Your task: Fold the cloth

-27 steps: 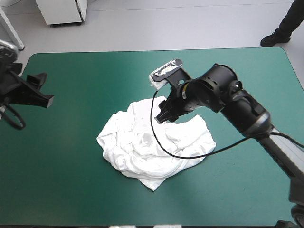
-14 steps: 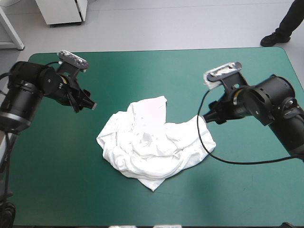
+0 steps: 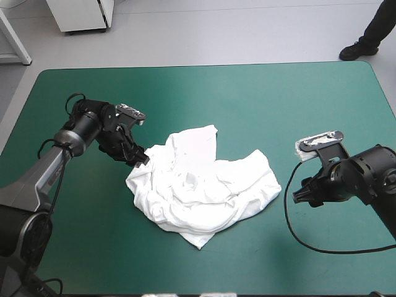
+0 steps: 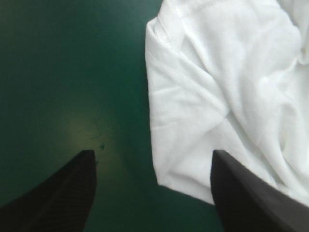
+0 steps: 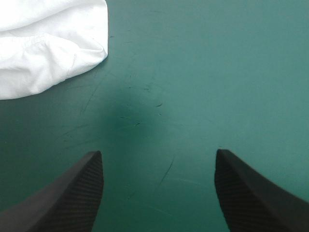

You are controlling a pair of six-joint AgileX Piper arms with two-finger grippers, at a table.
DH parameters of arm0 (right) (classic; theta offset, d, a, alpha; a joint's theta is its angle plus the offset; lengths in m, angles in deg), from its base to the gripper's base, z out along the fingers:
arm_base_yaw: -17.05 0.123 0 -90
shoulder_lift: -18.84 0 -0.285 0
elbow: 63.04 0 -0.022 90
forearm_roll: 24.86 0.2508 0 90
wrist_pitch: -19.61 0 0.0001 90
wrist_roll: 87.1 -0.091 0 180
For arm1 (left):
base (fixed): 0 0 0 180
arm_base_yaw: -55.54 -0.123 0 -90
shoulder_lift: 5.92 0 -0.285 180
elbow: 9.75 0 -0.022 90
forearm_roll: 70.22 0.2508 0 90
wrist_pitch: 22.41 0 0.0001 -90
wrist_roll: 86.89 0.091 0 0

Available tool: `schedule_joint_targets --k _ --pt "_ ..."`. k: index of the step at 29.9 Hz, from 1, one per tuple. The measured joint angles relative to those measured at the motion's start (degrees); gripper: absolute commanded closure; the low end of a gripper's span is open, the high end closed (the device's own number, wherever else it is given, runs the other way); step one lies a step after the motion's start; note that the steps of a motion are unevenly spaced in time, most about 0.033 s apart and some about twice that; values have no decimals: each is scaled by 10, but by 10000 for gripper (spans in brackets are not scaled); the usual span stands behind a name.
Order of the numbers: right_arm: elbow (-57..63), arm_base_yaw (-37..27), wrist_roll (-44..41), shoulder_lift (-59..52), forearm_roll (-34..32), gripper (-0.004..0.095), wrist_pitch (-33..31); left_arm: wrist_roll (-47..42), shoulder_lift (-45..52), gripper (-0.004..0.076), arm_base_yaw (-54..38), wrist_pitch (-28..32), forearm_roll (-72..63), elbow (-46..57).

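At the left edge of the T-shirt (image 3: pixel 198 185), the left hand (image 3: pixel 141 159) stands spread open, one finger over white fabric, the other over bare counter (image 3: pixel 278 99). Right of the T-shirt, the right hand (image 3: pixel 298 195) is open too, apart from it and empty. The T-shirt lies as a crumpled heap mid-counter. Pinching here risks catching several layers at once, so the heap may lift bunched instead of spreading.
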Motion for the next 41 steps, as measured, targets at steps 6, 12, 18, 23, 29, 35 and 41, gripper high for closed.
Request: schedule_joint_targets --k 6,12,18,23,29,35,41 --pt "1 0 0 0 6 311 1 6 -74 231 0 16 -15 0" --pt "1 0 0 0 8 314 1 9 -108 253 0 14 -23 -8" --pt "2 0 0 11 9 314 1 9 -123 524 -3 4 -25 -17" --pt "3 0 -7 45 -5 314 9 16 -133 700 -5 -3 -40 -23" --pt "3 0 -26 112 -9 314 68 30 -139 734 -7 -15 -64 -28" --pt "3 0 -28 196 29 314 119 33 -139 734 -9 -16 -69 -28" --pt "2 0 -15 261 69 314 168 40 -139 734 -10 -17 -71 -28"
